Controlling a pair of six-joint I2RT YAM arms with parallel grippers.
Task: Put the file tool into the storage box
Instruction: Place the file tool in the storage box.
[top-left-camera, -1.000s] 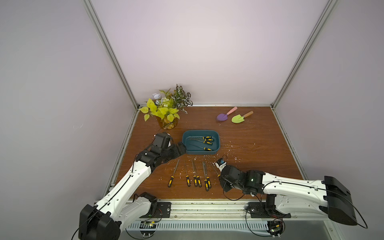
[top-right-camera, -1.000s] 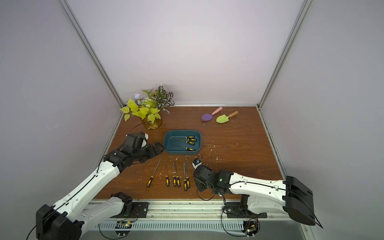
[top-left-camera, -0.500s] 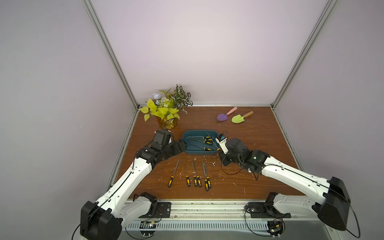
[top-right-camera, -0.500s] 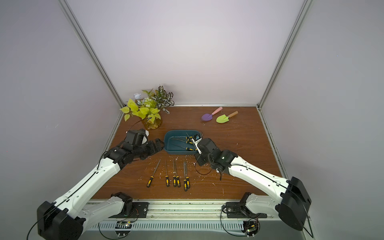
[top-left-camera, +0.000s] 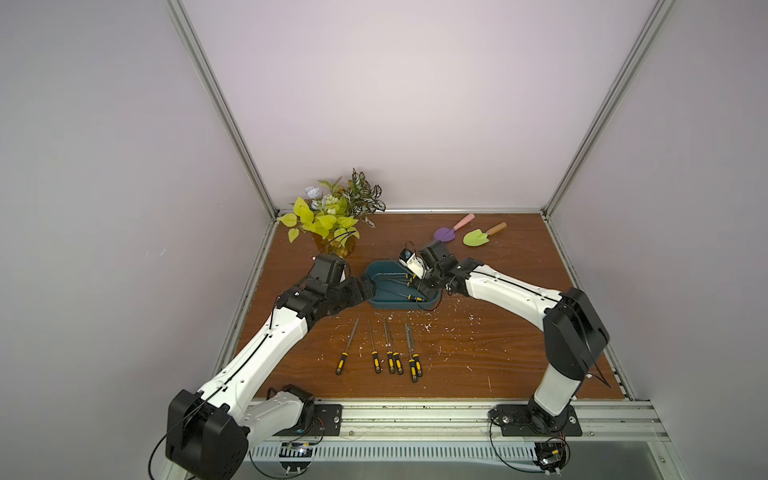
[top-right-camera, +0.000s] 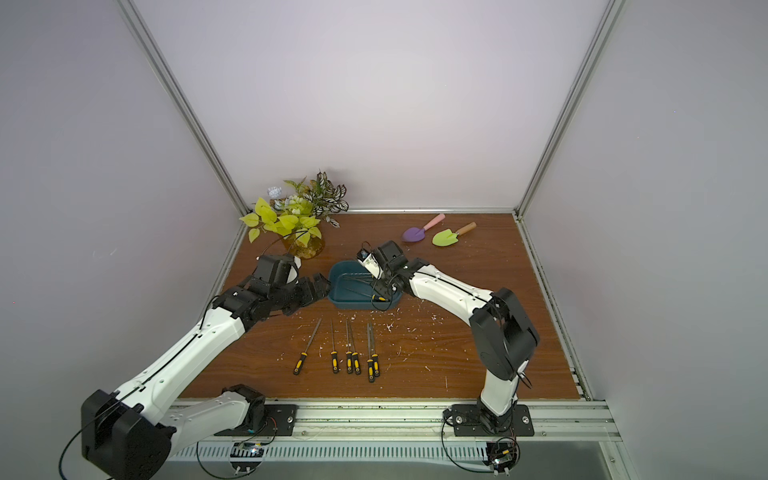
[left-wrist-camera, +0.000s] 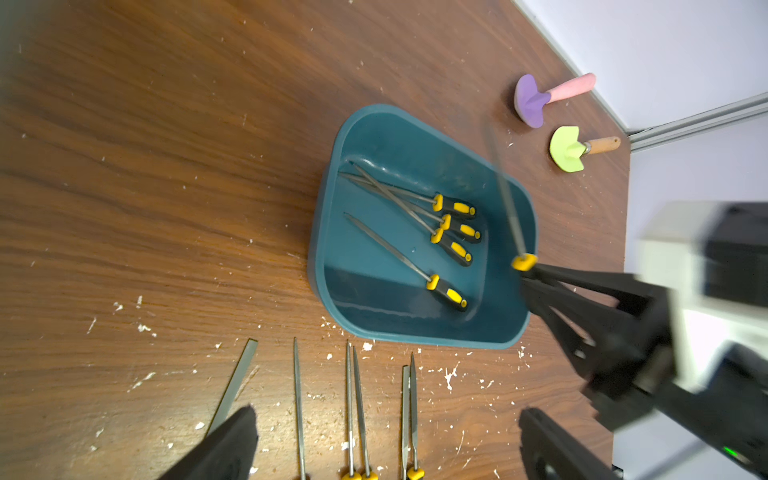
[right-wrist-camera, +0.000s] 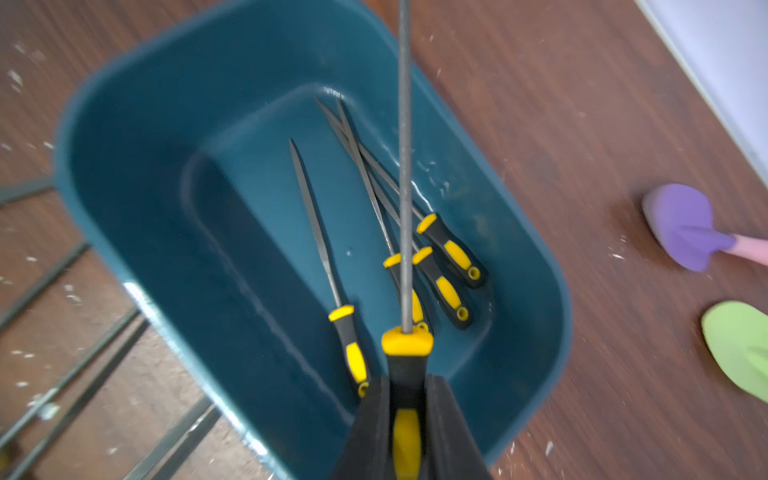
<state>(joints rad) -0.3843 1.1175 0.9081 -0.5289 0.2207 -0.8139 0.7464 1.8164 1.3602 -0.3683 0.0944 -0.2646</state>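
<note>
Right wrist view: right hand (right-wrist-camera: 408, 386) grips file tool (right-wrist-camera: 404, 199) over storage box (right-wrist-camera: 145, 174); left hand (left-wrist-camera: 386, 419) gapes.

You'll find the shallow dark teal plastic storage box (top-left-camera: 388, 304) at mid-table, four yellow-and-black-handled steel files (left-wrist-camera: 446, 289) lying in it, handles rightward. Near of it, six more files (top-left-camera: 390, 360) lie in a row on the brown wooden table (top-left-camera: 490, 353), handles nearest. A leafy potted plant (top-left-camera: 332, 212) stands far left; a purple plastic trowel (top-left-camera: 444, 235) and a green plastic trowel (top-left-camera: 475, 238) lie far right. The right gripper (right-wrist-camera: 407, 382) holds a file (right-wrist-camera: 404, 166) over the box's right end.
</note>
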